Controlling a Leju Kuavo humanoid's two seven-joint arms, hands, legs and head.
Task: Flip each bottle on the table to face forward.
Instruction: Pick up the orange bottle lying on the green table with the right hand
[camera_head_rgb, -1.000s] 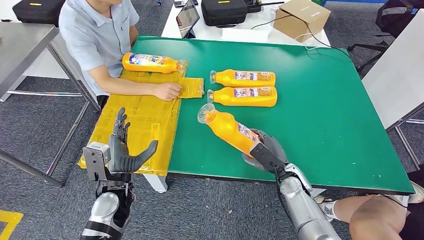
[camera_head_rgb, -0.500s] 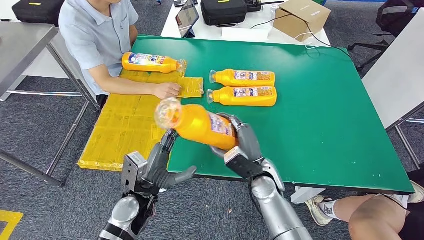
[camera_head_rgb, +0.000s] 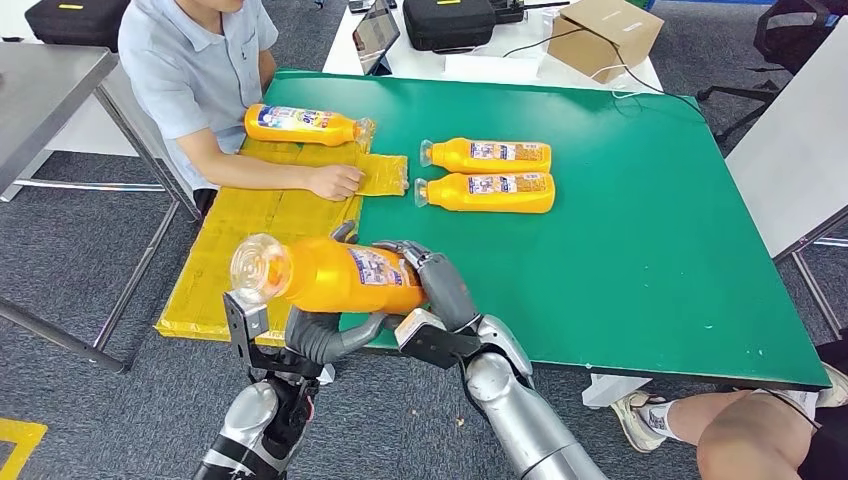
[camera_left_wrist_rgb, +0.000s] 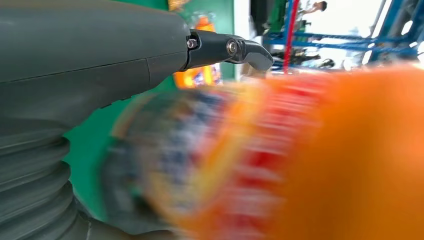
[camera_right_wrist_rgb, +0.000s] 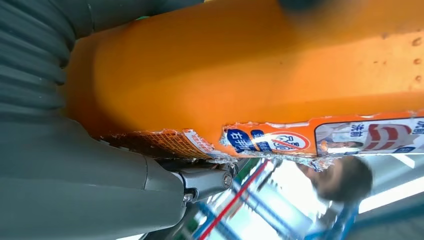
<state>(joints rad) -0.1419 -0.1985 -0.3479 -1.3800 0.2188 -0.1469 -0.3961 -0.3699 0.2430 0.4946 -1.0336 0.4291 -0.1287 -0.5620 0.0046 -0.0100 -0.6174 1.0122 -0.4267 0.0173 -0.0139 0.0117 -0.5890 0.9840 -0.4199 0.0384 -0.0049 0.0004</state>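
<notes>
Head view: orange plastic bottle with clear cap (camera_head_rgb: 330, 273) held lying sideways, off the near edge of the green table (camera_head_rgb: 640, 240).
Right hand (camera_head_rgb: 440, 290): wraps the bottle's base.
Left hand (camera_head_rgb: 320, 335): cups underneath; grip unclear.
Right wrist view: torn label edge.
Left wrist view: bottle blurred.

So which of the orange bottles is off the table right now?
The orange bottle held in the air between the right hand and left hand. The two bottles on the green table and one by the person lie flat.
</notes>
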